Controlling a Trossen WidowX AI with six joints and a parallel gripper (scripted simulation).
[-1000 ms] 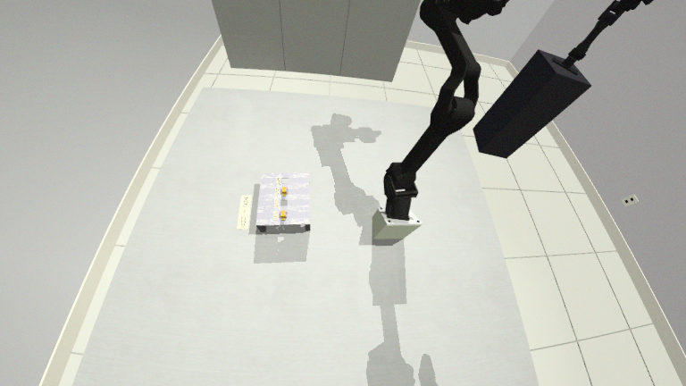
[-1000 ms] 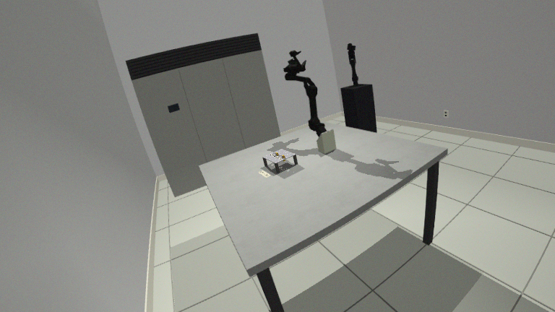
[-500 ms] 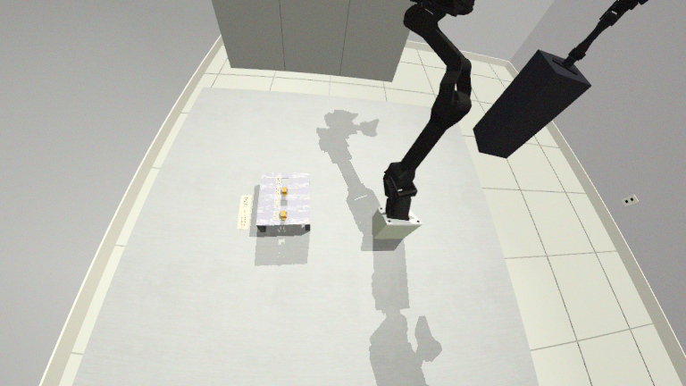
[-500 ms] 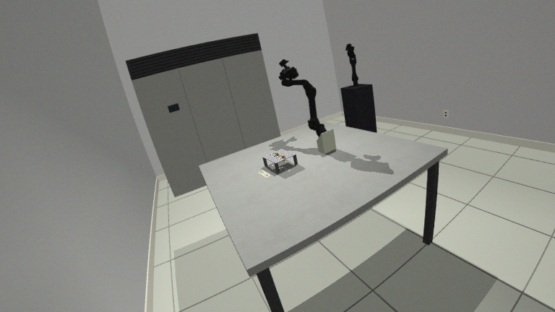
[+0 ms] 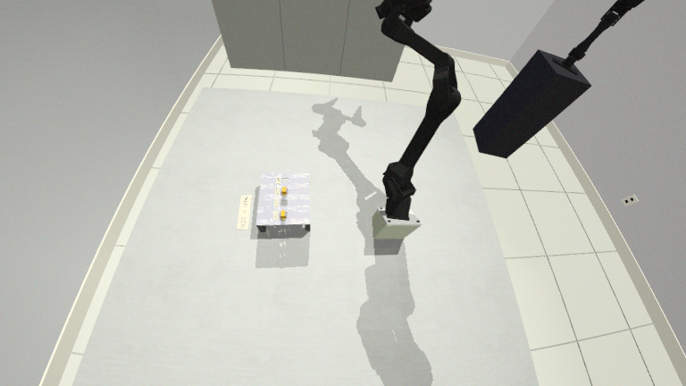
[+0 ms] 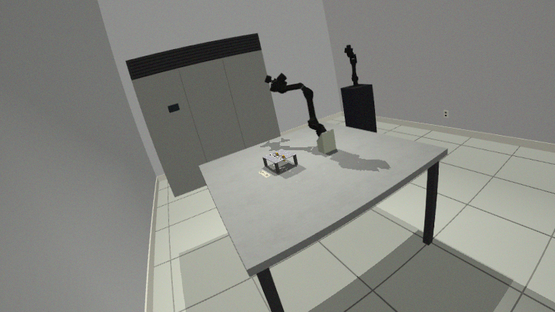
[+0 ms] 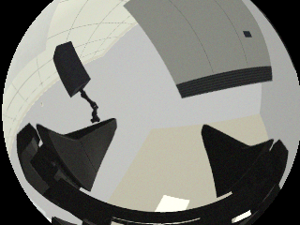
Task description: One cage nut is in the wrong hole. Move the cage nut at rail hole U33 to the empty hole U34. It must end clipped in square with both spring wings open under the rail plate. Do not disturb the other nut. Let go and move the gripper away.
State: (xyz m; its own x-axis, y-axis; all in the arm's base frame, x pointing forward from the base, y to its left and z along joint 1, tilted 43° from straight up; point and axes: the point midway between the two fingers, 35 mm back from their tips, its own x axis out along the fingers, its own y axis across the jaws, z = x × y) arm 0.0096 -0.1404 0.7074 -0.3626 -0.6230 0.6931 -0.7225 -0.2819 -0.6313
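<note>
Hand (image 5: 405, 0) (image 6: 274, 80) (image 7: 160, 127) spread wide, nothing held — dark pedestal (image 5: 531, 104) (image 6: 358, 108) (image 7: 71, 69) beyond the table (image 5: 202, 311) (image 6: 319, 198), cabinet (image 5: 313, 12) (image 6: 208, 108) (image 7: 202, 37) too

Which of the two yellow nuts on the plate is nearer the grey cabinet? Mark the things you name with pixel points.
The upper nut (image 5: 283, 190) (image 6: 277, 154) in the top view; the lower nut (image 5: 283, 215) (image 6: 282, 157) sits near the plate's (image 5: 299, 202) (image 6: 289, 154) edge opposite the cabinet (image 5: 311, 12) (image 6: 208, 108).

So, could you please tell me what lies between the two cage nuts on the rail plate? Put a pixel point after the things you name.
Between the two cage nuts (image 5: 283, 190) (image 5: 283, 214) (image 6: 277, 154) (image 6: 282, 157) lies a small grey square (image 5: 283, 203), probably an empty hole, as the top view shows.
</note>
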